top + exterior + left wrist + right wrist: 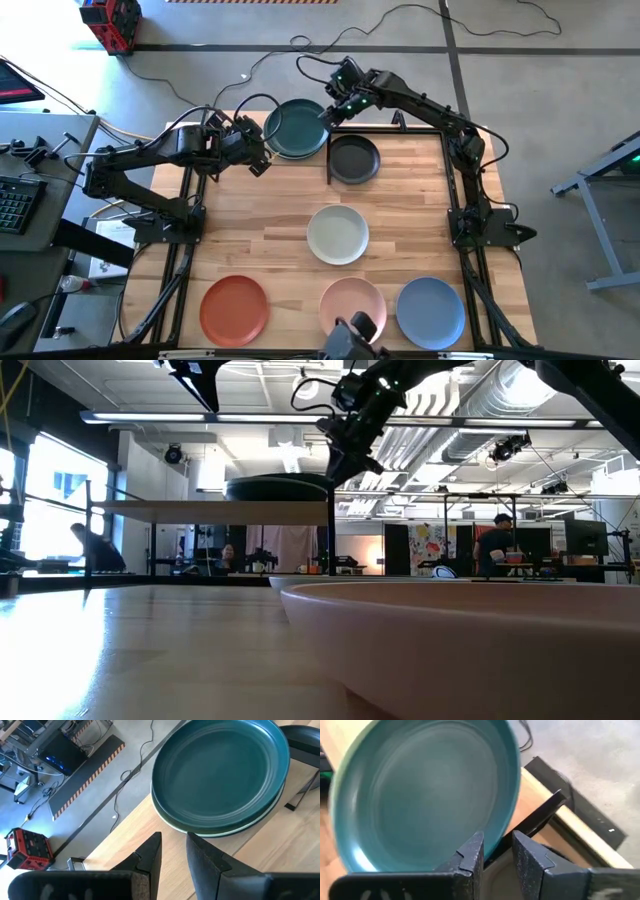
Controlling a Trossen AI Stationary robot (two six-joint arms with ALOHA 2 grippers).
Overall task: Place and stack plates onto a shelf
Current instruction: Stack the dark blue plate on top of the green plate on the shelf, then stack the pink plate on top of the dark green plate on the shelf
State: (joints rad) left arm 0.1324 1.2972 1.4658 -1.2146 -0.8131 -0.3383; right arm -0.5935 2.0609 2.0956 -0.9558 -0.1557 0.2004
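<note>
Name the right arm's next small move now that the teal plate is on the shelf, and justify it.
Probably back the right gripper away from the shelf. The dark teal plate already rests on a pale plate there, and the fingers stand slightly parted at its rim, apparently no longer pinching it. The left gripper waits nearby.

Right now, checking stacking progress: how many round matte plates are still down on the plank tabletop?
5: black plate just right of the shelf, off-white plate mid-table, terracotta orange plate, pink plate and blue plate along the near edge. Others may be hidden.
</note>
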